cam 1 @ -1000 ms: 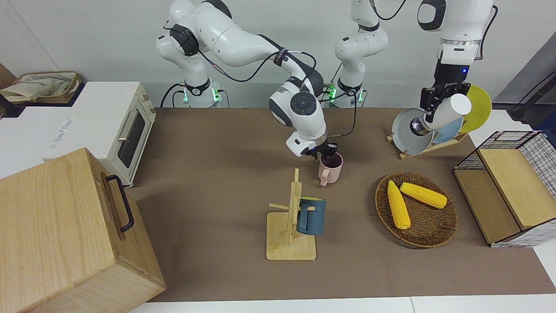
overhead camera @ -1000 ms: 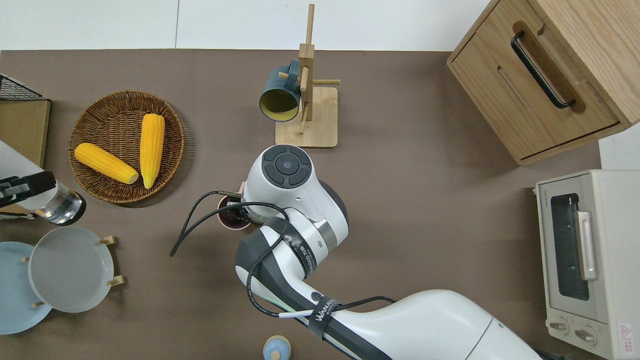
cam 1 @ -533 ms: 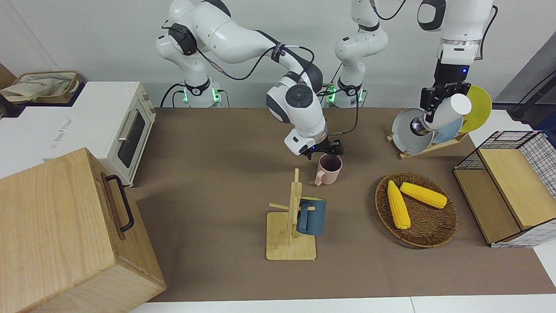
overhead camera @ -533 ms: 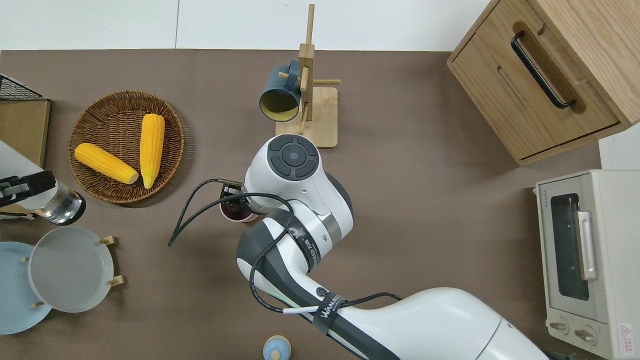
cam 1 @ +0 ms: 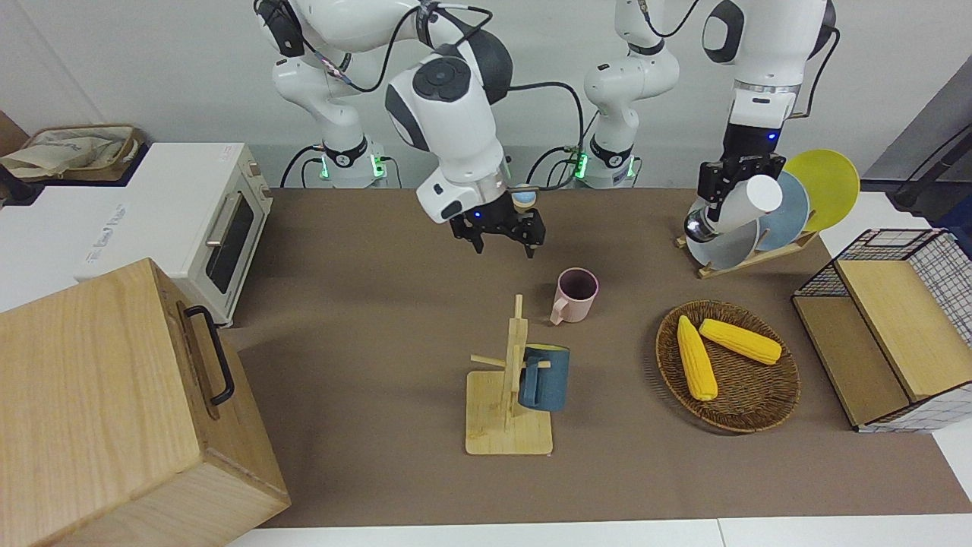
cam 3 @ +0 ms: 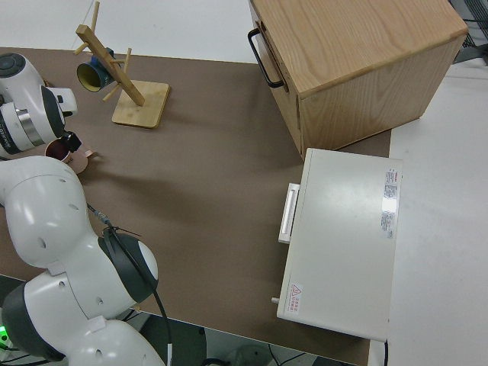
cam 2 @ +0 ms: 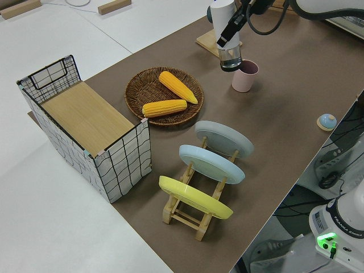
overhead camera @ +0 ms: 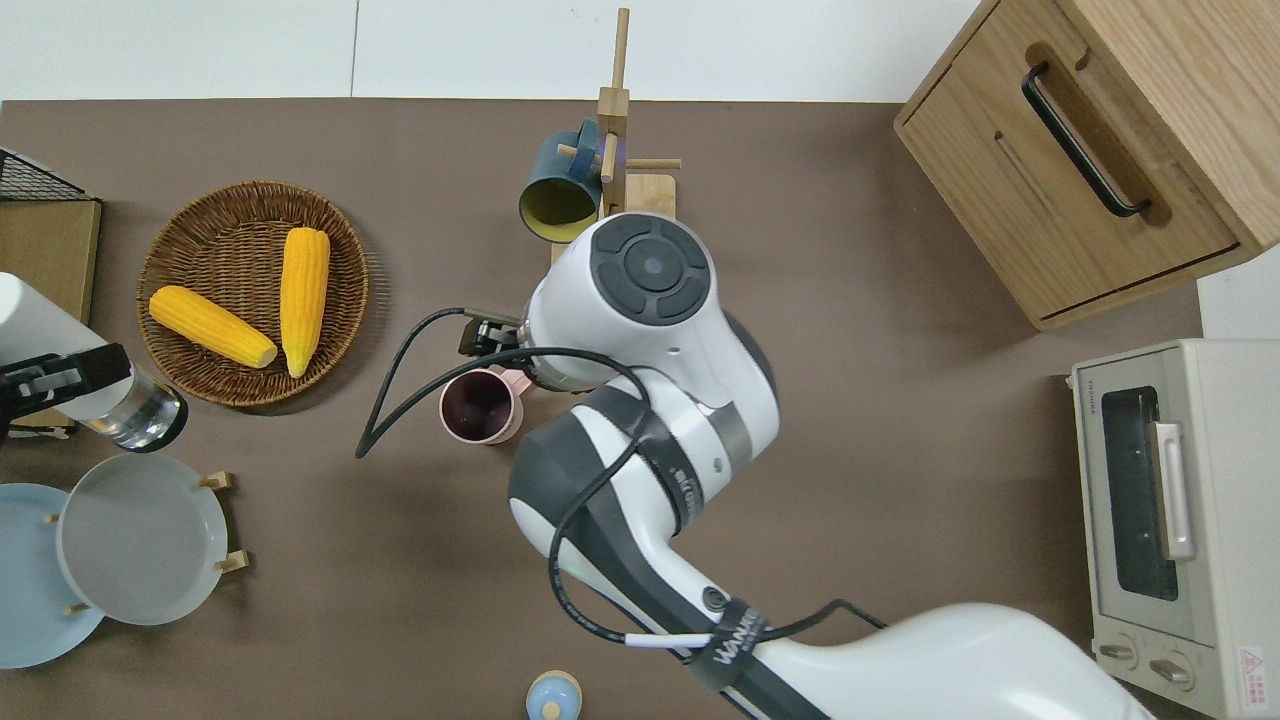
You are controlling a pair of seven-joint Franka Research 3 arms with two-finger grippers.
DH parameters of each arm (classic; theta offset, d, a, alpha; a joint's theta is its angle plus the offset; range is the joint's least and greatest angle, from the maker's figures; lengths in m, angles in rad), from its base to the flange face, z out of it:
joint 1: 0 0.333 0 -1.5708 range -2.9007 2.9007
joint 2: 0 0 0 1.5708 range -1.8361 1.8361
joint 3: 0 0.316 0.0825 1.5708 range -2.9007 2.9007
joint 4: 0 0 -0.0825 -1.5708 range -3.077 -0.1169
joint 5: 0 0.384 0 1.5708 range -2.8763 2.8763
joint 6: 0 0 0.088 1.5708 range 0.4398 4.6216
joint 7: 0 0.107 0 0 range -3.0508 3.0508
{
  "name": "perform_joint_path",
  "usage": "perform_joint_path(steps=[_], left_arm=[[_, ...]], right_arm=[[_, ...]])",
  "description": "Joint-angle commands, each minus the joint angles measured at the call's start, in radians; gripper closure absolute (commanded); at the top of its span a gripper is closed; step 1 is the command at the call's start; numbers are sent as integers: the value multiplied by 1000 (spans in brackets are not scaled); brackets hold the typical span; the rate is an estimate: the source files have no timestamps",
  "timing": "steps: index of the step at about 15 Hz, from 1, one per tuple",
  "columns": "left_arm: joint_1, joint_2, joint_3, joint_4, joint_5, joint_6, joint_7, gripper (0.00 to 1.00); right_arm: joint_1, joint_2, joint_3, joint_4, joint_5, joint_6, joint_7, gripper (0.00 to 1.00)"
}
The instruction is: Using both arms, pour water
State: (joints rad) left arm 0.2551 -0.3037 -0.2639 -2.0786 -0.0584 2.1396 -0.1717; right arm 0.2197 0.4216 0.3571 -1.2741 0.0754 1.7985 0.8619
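pink mug (cam 1: 576,294) beside mug rack (cam 1: 510,395)

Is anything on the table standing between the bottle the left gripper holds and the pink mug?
Nothing visible does. The left gripper holds the bottle up by the plate rack. Bare table lies between it and the pink mug. The basket of corn sits off that path, farther from the robots. The right gripper is open, off the mug.

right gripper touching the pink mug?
Apart. The front view shows the right gripper open and raised, bare table between it and the pink mug.
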Motion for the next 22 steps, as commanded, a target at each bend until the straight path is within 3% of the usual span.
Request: perform_joint_path(steps=[1, 4, 9, 15, 18, 20, 22], left_arm=[[-80, -38, -1, -52, 14, 16, -71, 944], [-129, -49, -1, -89, -38, 17, -72, 944], [-214, -87, -3, -165, -110, 37, -74, 944], [-312, -219, -8, -362, -139, 129, -91, 940], [-356, -264, -52, -448, -143, 209, -152, 940], [-358, -262, -112, -465, -143, 243, -204, 940], [-358, -253, -142, -469, -143, 266, -235, 940]], right_arm=[[-101, -76, 13, -34, -57, -123, -142, 7], [-190, -121, 13, -44, -94, -218, -285, 7], [-335, -222, 13, -111, -126, -264, -541, 7], [-430, -291, 14, -111, -125, -364, -671, 7], [-448, -305, 13, -110, -106, -380, -678, 7], [-453, -304, 13, -105, -102, -375, -670, 7], [-461, -302, 13, -103, -102, -370, -670, 7]])
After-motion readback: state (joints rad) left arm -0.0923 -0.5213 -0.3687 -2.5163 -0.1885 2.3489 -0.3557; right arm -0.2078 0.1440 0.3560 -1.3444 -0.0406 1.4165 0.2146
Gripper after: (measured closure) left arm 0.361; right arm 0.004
